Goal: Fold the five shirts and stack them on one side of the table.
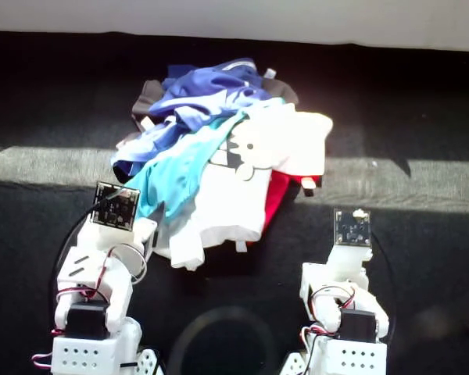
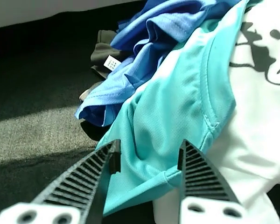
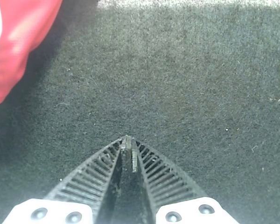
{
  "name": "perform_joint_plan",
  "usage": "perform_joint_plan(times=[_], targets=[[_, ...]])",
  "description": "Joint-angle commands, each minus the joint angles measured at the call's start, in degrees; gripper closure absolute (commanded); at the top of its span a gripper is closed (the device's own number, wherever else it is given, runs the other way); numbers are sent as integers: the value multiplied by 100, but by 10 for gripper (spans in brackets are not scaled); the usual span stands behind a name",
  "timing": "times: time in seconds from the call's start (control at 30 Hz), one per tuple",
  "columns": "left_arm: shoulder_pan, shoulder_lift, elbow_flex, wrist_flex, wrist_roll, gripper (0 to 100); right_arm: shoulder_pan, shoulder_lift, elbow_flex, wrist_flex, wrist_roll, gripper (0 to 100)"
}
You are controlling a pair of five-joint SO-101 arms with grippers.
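Several shirts (image 1: 219, 148) are lying crumpled in one heap. Left gripper (image 2: 148, 156) is gaping at the teal shirt (image 2: 177, 112); right gripper (image 3: 127, 145) is sitting clenched, empty.

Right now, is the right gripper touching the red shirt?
Apart. The right wrist view shows the right gripper over bare dark table, a plain gap from the red shirt.
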Motion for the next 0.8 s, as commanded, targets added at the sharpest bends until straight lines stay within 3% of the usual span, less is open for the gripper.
perform_joint_plan(times=[0.0,0.2,0.4,0.77], targets=[[259,435,-699,-105,70,790,-13,13,673,31,-18,992],[347,3011,-3275,985,484,765,-13,13,673,31,-18,992],[945,6334,-6026,2470,862,698,-13,13,673,31,-18,992],[2044,10659,-8804,2655,1327,694,-13,13,673,31,-18,992]])
